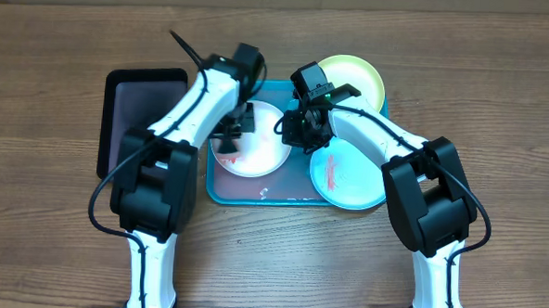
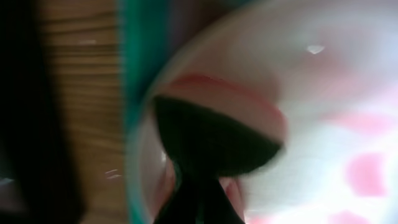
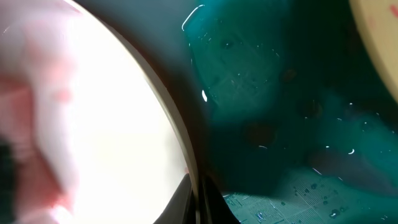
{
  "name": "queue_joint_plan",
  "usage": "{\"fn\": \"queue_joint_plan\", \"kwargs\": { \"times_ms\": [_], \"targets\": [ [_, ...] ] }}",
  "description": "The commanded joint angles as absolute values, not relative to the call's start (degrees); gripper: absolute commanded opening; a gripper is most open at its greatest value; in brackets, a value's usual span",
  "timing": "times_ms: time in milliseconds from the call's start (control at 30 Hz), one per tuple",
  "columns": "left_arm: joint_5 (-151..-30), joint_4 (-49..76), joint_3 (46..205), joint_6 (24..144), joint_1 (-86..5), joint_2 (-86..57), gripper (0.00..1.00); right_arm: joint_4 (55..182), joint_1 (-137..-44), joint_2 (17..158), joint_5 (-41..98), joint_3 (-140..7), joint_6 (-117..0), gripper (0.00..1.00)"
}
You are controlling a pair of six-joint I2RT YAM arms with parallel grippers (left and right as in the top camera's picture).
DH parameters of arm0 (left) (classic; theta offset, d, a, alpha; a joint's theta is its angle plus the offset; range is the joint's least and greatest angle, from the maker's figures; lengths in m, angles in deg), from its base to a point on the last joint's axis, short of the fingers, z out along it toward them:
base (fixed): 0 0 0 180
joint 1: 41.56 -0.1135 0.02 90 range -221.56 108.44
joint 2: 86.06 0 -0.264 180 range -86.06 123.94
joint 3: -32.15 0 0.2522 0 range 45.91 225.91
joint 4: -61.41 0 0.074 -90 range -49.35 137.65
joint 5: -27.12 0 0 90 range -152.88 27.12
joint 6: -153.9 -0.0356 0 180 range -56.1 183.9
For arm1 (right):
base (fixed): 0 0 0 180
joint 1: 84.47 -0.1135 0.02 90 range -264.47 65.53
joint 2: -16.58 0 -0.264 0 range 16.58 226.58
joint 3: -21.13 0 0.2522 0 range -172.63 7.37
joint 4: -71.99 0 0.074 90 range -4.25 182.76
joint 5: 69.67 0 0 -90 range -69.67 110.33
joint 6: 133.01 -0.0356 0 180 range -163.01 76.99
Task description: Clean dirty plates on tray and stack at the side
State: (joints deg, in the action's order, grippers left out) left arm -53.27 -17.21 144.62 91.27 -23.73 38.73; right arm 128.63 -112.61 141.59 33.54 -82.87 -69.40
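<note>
The white plate with red smears lies at the left of the turquoise tray. My left gripper is down on it, shut on a dark pad with a pinkish edge that presses on the plate. My right gripper is shut on the white plate's right rim, one finger on each side. The aqua plate lies at the tray's right and shows small red marks. The lime-green plate sits at the tray's far right corner.
A smaller black tray lies on the wooden table to the left of the turquoise one. Both arms reach in over the tray. The wet tray floor shows beside the white plate.
</note>
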Motion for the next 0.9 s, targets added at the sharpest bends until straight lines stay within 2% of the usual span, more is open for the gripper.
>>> {"fn": "queue_joint_plan", "kwargs": {
  "times_ms": [0,233,400,600,867],
  "targets": [
    [-49.8,-21.0,151.8,92.5,-25.1,39.3,0.04,129.1,-112.5,144.0,33.5,-82.7,-69.7,0.04],
    [-64.0,-30.5,166.0,85.0,-26.7,39.3,0.04,131.1,-112.2,141.6,33.1,-82.8,-69.6,0.04],
    [-66.3,-33.9,171.9,83.8,-30.7,39.3,0.04,133.9,-112.2,133.8,25.9,-82.8,-69.6,0.04],
    [-66.3,-34.9,172.1,83.1,-34.9,39.3,0.04,139.4,-115.1,126.0,6.2,-82.8,-69.7,0.04],
    [-65.3,-34.3,171.9,83.2,-37.1,39.3,0.04,140.9,-123.9,123.4,-20.8,-82.8,-70.1,0.04]
  ]
}}
